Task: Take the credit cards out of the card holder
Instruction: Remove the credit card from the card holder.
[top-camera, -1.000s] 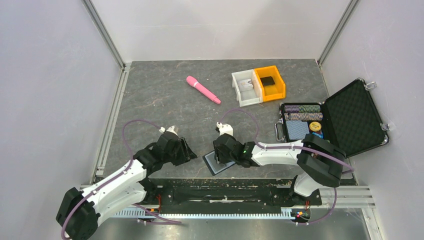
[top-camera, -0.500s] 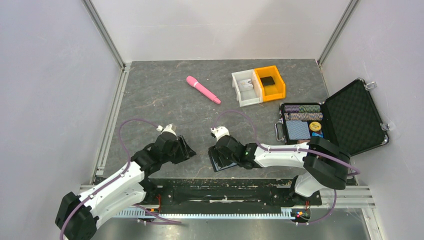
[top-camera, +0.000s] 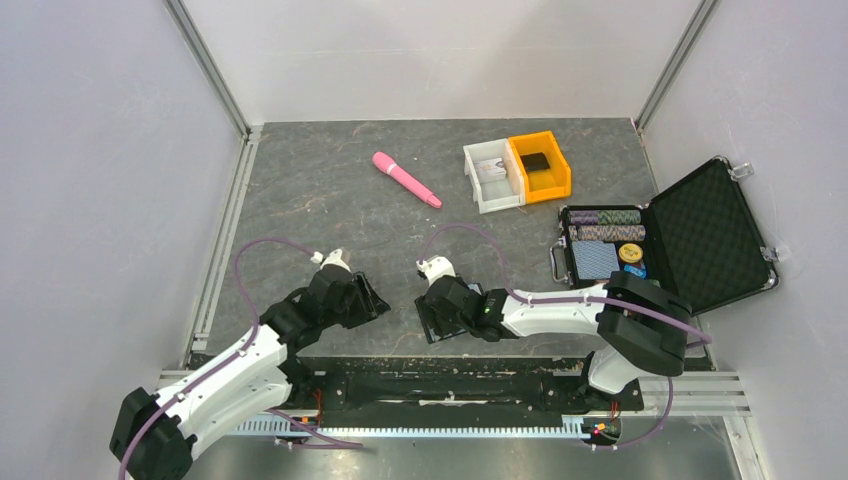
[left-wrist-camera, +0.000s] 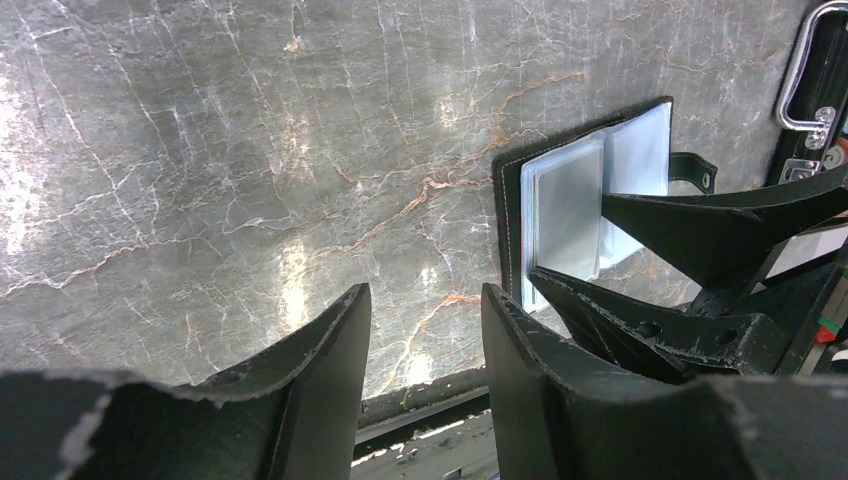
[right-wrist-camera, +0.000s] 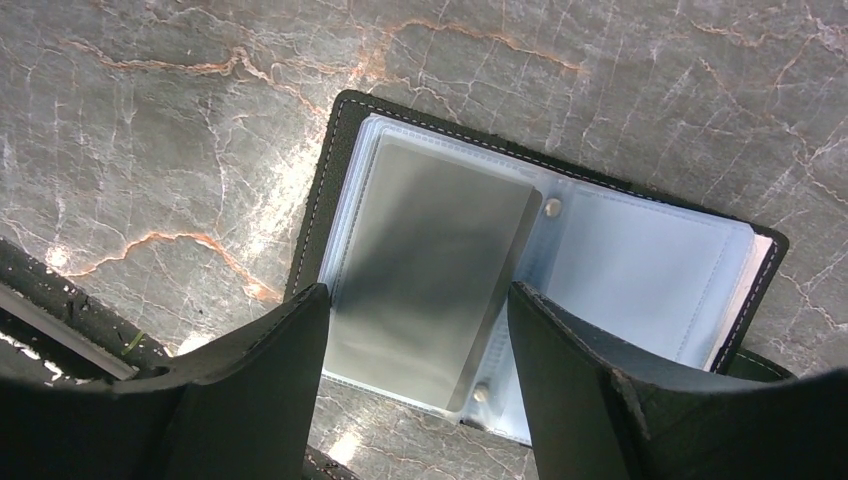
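Card holder (right-wrist-camera: 640, 270) lies open at the worktop's near edge, right under my right end effector (right-wrist-camera: 415, 292). Its fingers are apart, straddling the grey card (right-wrist-camera: 440, 230) across its short width. Left end effector (left-wrist-camera: 425, 292) is near, parted, empty.

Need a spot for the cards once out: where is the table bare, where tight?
Bare: the wide left stretch from the left rail to the pink stick, and the middle band between that stick and the left gripper. Tight: the right side, with the white bin, orange bin and open briefcase; also around the card holder under the right gripper.
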